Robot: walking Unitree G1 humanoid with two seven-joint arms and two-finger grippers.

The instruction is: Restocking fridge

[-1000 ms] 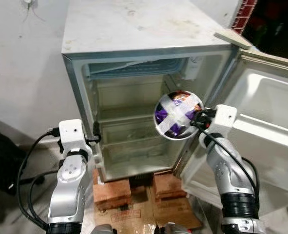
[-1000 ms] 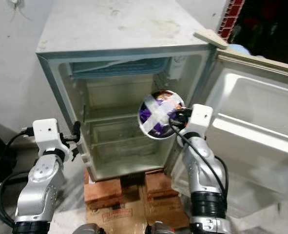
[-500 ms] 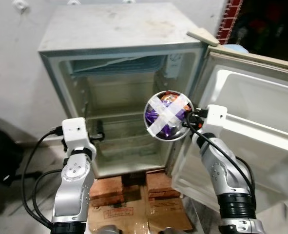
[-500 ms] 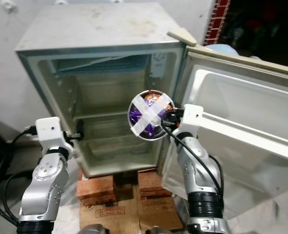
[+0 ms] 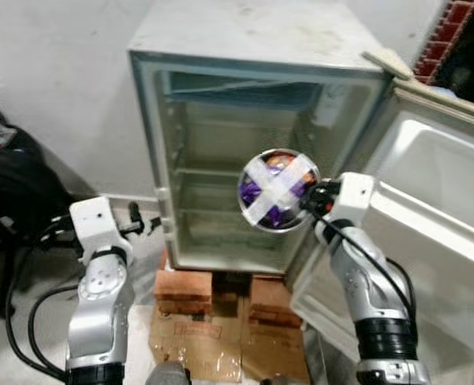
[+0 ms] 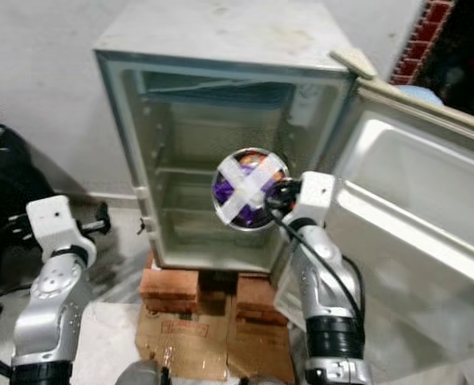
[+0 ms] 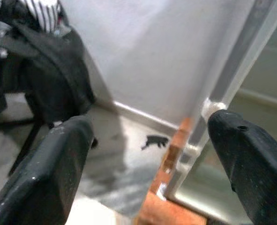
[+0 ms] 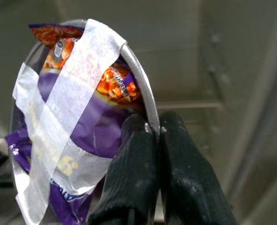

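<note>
The right gripper (image 8: 153,129) has its jaws clamped together on the thin rim of a round shiny metal bowl (image 5: 278,190). The bowl holds purple and orange snack packets (image 8: 89,117), strapped in by two broad white tape strips (image 6: 249,190) crossed in an X over its mouth. It is tipped on edge, mouth facing back toward the robot, rim upright. Being round, it has no clear long axis.

Just beyond the jaws and bowl stands the small white fridge (image 5: 245,48), its bare shelves (image 5: 220,172) behind the bowl. Its open white door (image 5: 437,200) hangs on the outer side of the right arm. The fridge rests on red bricks (image 5: 184,290) over flattened brown cardboard (image 5: 220,345).

The left gripper (image 7: 147,154) has its jaws wide apart and holds nothing. Between them lie the room's white wall, the fridge's lower front corner and grey floor (image 7: 115,164). A black bag (image 5: 16,180) sits well off to the outer side.
</note>
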